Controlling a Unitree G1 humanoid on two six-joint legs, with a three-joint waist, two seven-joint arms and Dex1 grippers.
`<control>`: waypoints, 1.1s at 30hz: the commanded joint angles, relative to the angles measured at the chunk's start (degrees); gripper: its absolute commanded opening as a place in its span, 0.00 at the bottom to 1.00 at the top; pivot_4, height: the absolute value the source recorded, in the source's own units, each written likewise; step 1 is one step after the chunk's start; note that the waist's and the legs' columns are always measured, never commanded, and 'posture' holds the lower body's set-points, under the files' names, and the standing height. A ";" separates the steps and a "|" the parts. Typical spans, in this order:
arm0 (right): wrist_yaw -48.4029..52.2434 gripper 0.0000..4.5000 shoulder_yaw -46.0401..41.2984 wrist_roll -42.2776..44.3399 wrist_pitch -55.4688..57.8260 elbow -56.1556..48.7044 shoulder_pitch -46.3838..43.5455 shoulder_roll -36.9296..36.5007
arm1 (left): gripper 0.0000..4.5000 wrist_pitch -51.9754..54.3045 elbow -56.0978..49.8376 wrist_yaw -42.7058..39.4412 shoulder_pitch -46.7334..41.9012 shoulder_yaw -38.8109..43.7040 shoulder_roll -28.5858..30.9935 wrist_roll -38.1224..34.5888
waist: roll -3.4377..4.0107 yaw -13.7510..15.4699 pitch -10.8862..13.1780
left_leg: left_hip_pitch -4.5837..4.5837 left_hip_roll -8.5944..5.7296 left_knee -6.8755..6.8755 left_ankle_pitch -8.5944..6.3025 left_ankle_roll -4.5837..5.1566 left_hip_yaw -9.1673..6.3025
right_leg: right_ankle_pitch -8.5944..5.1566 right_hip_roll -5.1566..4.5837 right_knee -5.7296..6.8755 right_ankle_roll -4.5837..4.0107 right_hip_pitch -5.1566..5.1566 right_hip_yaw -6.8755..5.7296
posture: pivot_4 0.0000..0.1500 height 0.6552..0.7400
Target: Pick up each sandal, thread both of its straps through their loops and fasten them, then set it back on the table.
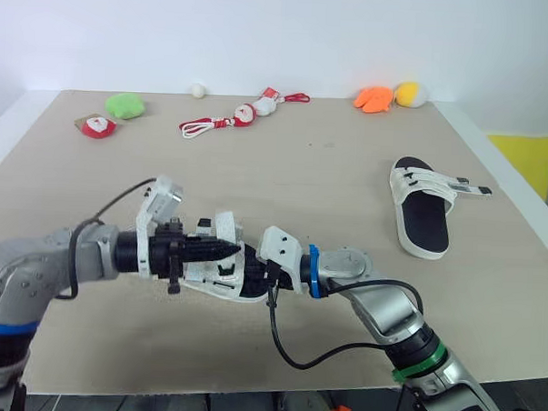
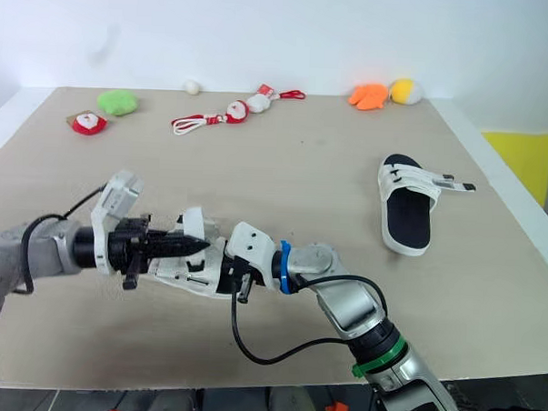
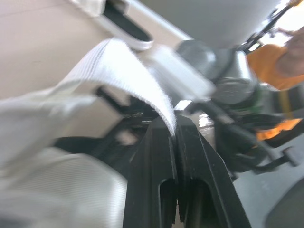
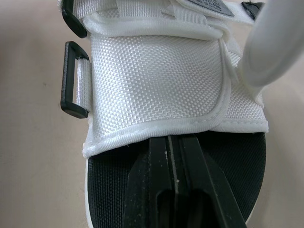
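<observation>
Left claw [image 3: 173,128] clamped on white strap [image 3: 128,71]. Right claw [image 4: 168,140] shut, tips under sandal [image 4: 156,80] upper's edge. Grey label [image 4: 206,4]: writing unreadable. Second sandal [image 1: 422,212] far right on tabletop [image 1: 304,152].

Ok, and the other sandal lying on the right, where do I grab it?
Probably the bare near end of the sandal, pinching the sole edge from the robot's side. Its two straps cross the far half, their loose ends sticking out to the right, so that half is best left free for threading.
</observation>
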 commanded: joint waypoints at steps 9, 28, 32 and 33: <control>-1.42 0.00 1.99 -2.09 1.08 2.35 1.27 0.65 | 0.01 -0.97 16.39 -18.63 -9.52 -9.43 -0.75 12.76 | 0.00 -0.44 0.00 | -0.03 0.04 -0.04 0.00 0.00 -0.04 | 0.00 0.07 0.00 0.00 -0.03 -0.02 | 1.00 1.00; -1.93 0.00 1.85 -2.23 1.04 2.36 1.52 1.05 | 0.01 0.87 9.87 -20.25 -5.04 -8.95 -1.09 16.37 | 0.00 -0.89 0.00 | -0.02 0.08 -0.05 0.00 0.01 -0.07 | 0.01 0.11 0.01 0.02 -0.01 0.00 | 1.00 1.00; -1.88 0.00 1.90 -2.24 1.03 2.32 1.54 1.03 | 0.01 -1.03 8.88 -19.81 -3.68 -9.12 -1.23 18.14 | 0.00 -0.96 0.00 | -0.01 0.08 -0.04 0.00 0.01 -0.07 | 0.01 0.11 0.01 0.02 -0.01 0.00 | 1.00 1.00; -1.87 0.00 1.90 -2.23 1.03 2.32 1.55 1.04 | 0.01 -1.30 9.01 -19.68 -3.52 -8.92 -1.56 18.20 | 0.00 -0.96 0.00 | -0.01 0.08 -0.05 0.00 0.01 -0.07 | 0.01 0.11 0.01 0.02 -0.01 0.00 | 1.00 1.00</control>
